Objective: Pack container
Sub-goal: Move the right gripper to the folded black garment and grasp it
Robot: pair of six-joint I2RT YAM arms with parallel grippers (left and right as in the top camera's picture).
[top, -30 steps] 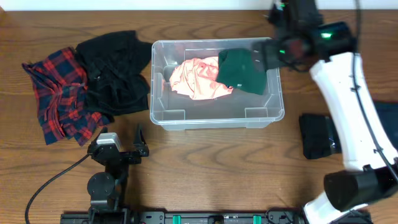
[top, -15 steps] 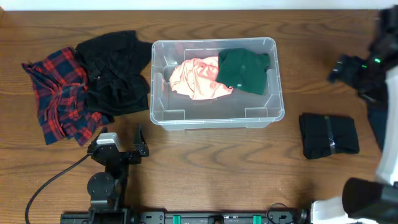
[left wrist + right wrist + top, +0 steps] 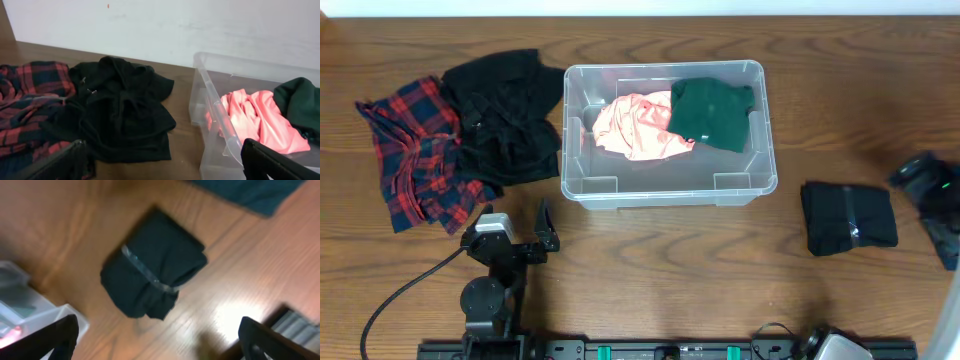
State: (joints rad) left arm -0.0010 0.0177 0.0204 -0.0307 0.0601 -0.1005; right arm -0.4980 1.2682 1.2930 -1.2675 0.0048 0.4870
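The container (image 3: 620,186) sits rear-centre on the bench (image 3: 670,270), holding a pink garment (image 3: 635,127) and a green garment (image 3: 712,112). Toward the left edge lie a black garment (image 3: 505,115) and a plaid garment (image 3: 415,160); toward the right edge, a folded dark garment (image 3: 848,218). The left gripper (image 3: 162,167) and right gripper (image 3: 160,342) gape wide, empty.

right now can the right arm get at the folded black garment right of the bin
Probably yes. The folded black garment lies flat on the table with nothing on top, and the right fingers stand open close by, looking down on it.
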